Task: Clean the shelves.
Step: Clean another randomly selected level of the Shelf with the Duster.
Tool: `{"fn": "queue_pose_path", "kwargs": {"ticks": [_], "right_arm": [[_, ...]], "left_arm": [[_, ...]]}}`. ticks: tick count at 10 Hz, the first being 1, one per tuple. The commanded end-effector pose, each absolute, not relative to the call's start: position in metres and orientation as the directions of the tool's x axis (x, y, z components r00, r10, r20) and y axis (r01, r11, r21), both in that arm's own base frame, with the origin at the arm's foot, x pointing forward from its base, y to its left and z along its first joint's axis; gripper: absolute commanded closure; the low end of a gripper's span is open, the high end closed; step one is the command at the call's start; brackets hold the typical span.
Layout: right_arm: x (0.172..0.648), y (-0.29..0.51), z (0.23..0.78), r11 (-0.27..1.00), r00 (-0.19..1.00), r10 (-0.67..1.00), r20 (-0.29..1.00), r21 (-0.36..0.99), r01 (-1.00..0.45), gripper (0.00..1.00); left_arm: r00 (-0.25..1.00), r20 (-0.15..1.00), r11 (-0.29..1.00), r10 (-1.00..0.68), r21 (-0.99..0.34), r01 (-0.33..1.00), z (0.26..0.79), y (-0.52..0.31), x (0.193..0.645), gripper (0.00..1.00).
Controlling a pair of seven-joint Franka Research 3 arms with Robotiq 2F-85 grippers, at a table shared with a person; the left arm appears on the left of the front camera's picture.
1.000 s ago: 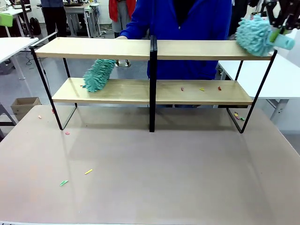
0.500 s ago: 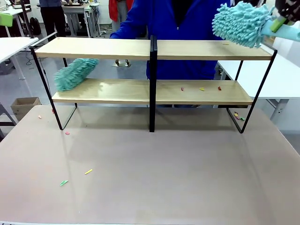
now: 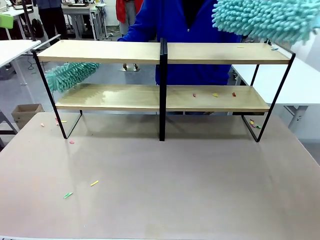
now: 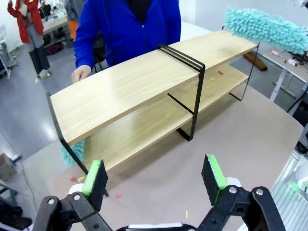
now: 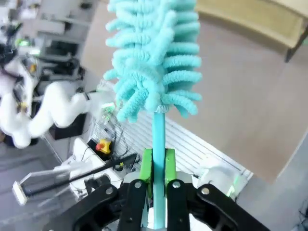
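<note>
Front: I see the shelves (image 3: 100, 51), pale boards in a thin black frame; shaggy teal duster (image 3: 260, 20) over their right end, top cut off; second duster (image 3: 67, 75) by their left end, holder hidden, probably the person (image 3: 190, 25).
Left wrist: left gripper (image 4: 153, 173) before the shelves, jaws wide apart, empty.
Right wrist: right gripper (image 5: 158, 161) clamped on the teal duster's slim handle.

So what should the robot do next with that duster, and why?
Probably carry the duster, clamped in the right gripper, on up and away from the top board of the shelves at its right end. It is already moving up and away from that end, where a few scraps lie.
</note>
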State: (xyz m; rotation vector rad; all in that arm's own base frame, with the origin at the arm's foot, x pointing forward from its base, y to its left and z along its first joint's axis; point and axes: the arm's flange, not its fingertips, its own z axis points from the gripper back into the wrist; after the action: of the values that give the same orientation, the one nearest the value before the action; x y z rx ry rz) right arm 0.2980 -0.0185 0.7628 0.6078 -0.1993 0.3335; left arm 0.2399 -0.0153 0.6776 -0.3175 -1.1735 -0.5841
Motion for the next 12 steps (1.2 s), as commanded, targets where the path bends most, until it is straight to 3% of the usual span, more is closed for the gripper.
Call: {"fn": "queue_pose_path", "kwargs": {"ticks": [1, 4, 7, 8, 12], "right_arm": [[0.276, -0.043, 0.769, 0.616, 0.869, 0.374, 0.325, 0.613, -0.495, 0.88], [0.226, -0.085, 0.775, 0.357, 0.741, 0.482, 0.468, 0.667, -0.654, 0.88], [0.201, -0.109, 0.773, 0.287, 0.589, 0.422, 0.689, 0.515, -0.808, 0.88], [0.206, -0.098, 0.774, 0.354, 0.7, 0.478, 0.53, 0.613, -0.706, 0.88], [0.204, -0.105, 0.772, 0.346, 0.68, 0.473, 0.56, 0.592, -0.728, 0.88]], "left_arm": [[0.256, 0.929, 0.803, -0.267, 0.068, 0.592, 0.678, -0.013, 0.24, 0.0], [0.256, 0.929, 0.803, -0.267, 0.068, 0.592, 0.678, -0.013, 0.24, 0.0], [0.256, 0.929, 0.803, -0.267, 0.068, 0.592, 0.678, -0.013, 0.24, 0.0], [0.256, 0.929, 0.803, -0.267, 0.068, 0.592, 0.678, -0.013, 0.24, 0.0], [0.256, 0.929, 0.803, -0.267, 0.068, 0.592, 0.678, -0.013, 0.24, 0.0]]}}
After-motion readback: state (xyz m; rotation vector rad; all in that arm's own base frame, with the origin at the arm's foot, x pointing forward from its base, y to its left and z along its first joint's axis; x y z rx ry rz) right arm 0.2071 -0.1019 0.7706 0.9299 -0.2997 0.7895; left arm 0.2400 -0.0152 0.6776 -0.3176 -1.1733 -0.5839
